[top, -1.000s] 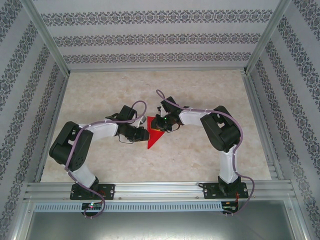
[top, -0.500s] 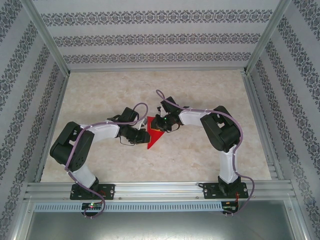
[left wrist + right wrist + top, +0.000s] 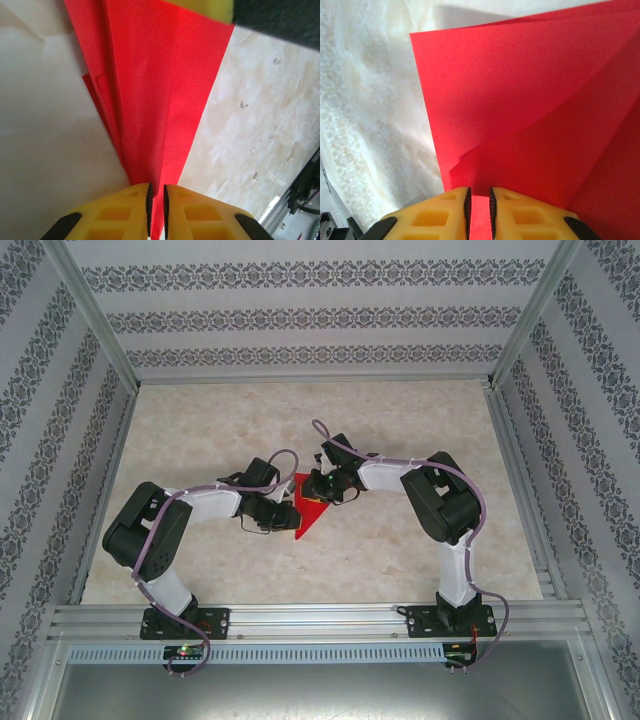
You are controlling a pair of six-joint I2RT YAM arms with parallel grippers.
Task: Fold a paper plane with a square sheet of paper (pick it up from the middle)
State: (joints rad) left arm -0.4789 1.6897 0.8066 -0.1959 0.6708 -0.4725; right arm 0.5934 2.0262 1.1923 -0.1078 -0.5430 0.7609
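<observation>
The red sheet of paper [image 3: 311, 512] is folded into a narrow pointed dart with layered flaps, its tip toward the near left. It lies at mid-table between both grippers. My left gripper [image 3: 288, 510] comes in from the left. In the left wrist view its yellow fingers [image 3: 115, 217] are shut on the narrow end of the paper [image 3: 160, 100]. My right gripper [image 3: 320, 488] is at the wide far end. In the right wrist view that gripper [image 3: 479, 212] pinches a raised flap of the paper [image 3: 520, 115]. A yellow finger of the right gripper [image 3: 205, 7] shows at the top of the left wrist view.
The marble-patterned table top [image 3: 420, 420] is walled by patterned panels on three sides. An aluminium rail [image 3: 320, 620] runs along the near edge by the arm bases. Upright frame posts [image 3: 95, 320] stand at the back corners.
The left jaws have narrowed onto the paper and the left wrist has crept slightly toward it. The right arm and the paper have stayed put.
</observation>
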